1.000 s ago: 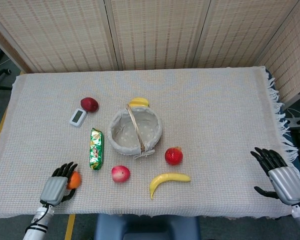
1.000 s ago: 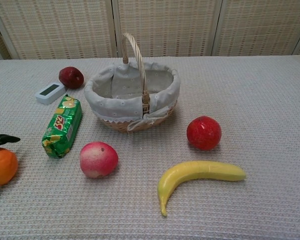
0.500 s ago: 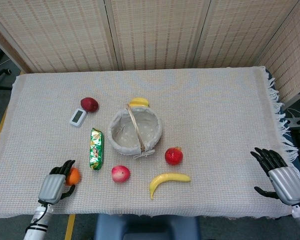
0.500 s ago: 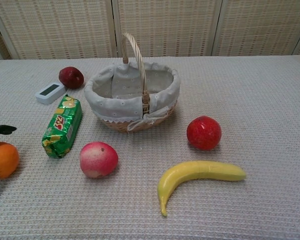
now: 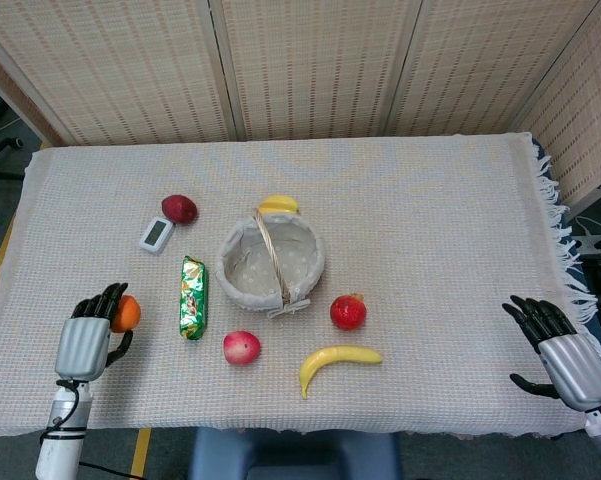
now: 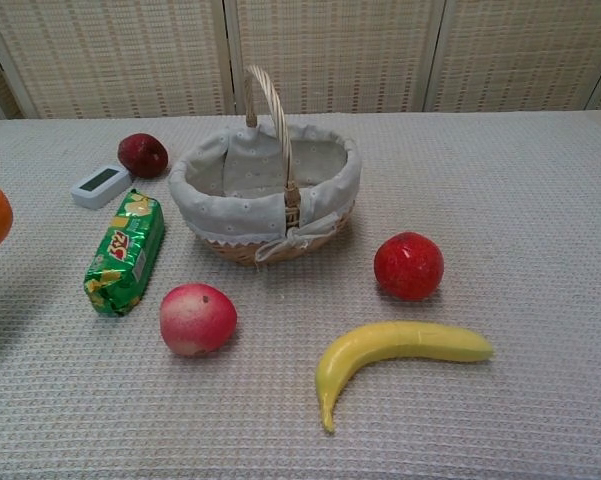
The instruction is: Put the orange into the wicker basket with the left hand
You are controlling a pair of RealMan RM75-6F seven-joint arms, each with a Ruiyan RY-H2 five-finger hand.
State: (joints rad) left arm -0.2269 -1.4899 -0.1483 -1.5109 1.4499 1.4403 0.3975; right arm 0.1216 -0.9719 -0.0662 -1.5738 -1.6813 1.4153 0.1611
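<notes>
my left robot hand (image 5: 83, 342) is clamped around the orange (image 5: 126, 313), holding it above the desk (image 5: 430, 220) near its left edge, so this looks like the carrying step. the wicker basket (image 5: 271, 262) sits well apart to the right, past a green snack packet (image 5: 192, 296). next i must carry the orange over the basket's rim, clear of the handle, and let go. my right robot hand (image 5: 565, 350) rests with its fingers apart, holding nothing.

Left hand (image 5: 84, 342) raised with fingers (image 5: 108, 297) curled closed; right hand (image 5: 570, 362) rests with fingers spread.
</notes>
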